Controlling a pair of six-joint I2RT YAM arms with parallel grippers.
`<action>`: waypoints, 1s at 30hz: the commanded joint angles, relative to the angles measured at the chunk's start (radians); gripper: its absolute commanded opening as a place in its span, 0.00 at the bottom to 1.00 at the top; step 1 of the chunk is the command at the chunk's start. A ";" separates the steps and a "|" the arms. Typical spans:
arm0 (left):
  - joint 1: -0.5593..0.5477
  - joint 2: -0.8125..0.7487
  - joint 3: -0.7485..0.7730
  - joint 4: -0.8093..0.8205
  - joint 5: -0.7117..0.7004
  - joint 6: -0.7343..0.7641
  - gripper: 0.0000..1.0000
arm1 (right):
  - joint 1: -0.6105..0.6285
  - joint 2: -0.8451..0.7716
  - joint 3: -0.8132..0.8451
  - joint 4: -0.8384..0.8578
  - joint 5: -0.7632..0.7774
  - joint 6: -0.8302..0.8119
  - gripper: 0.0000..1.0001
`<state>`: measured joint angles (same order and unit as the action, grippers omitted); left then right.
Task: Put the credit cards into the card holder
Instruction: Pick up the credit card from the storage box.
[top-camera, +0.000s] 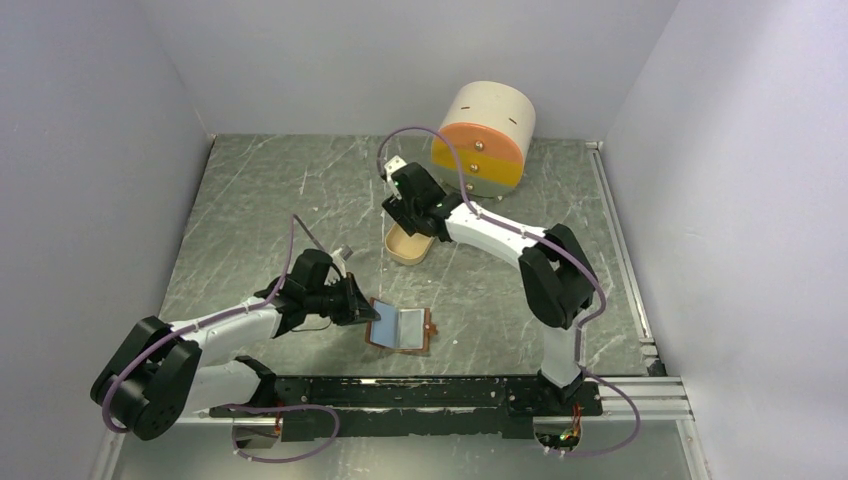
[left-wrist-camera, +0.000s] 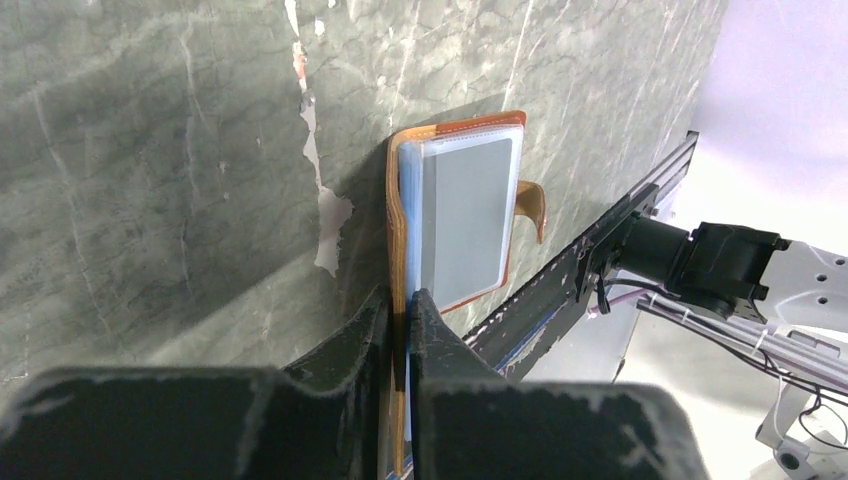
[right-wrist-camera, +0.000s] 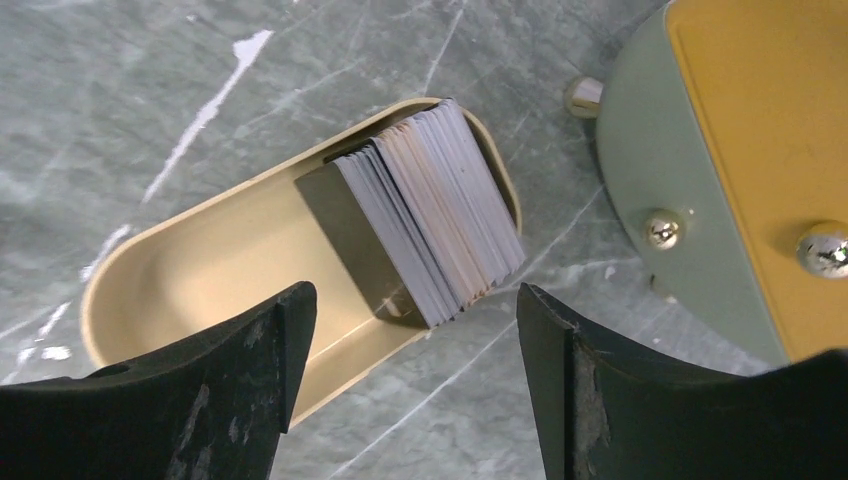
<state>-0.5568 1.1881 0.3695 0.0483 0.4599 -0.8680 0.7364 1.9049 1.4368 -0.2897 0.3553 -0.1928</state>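
The tan leather card holder lies open on the table near the front, its clear pockets up. My left gripper is shut on its left flap, which it pinches upright in the left wrist view; the card holder extends away from the fingers, its snap tab at the right. A stack of several silvery-grey credit cards stands on edge, leaning, in the right end of the beige oval tray. My right gripper is open and empty above the tray's far end, close to the cards. It also shows in the top view.
The round cream-and-orange drawer box stands at the back, right beside the tray; its knobs show in the right wrist view. The black rail runs along the front edge. Walls close in on both sides.
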 joint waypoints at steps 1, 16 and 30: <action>0.005 -0.009 -0.016 0.021 0.032 -0.011 0.09 | -0.010 0.071 0.051 -0.019 0.054 -0.128 0.78; 0.006 -0.020 -0.018 0.021 0.034 -0.019 0.09 | -0.006 0.176 0.054 0.058 0.238 -0.206 0.78; 0.005 -0.017 -0.010 0.011 0.036 -0.027 0.09 | -0.006 0.140 0.069 0.034 0.174 -0.185 0.60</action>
<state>-0.5568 1.1801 0.3557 0.0498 0.4732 -0.8806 0.7380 2.0766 1.4792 -0.2611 0.5182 -0.3790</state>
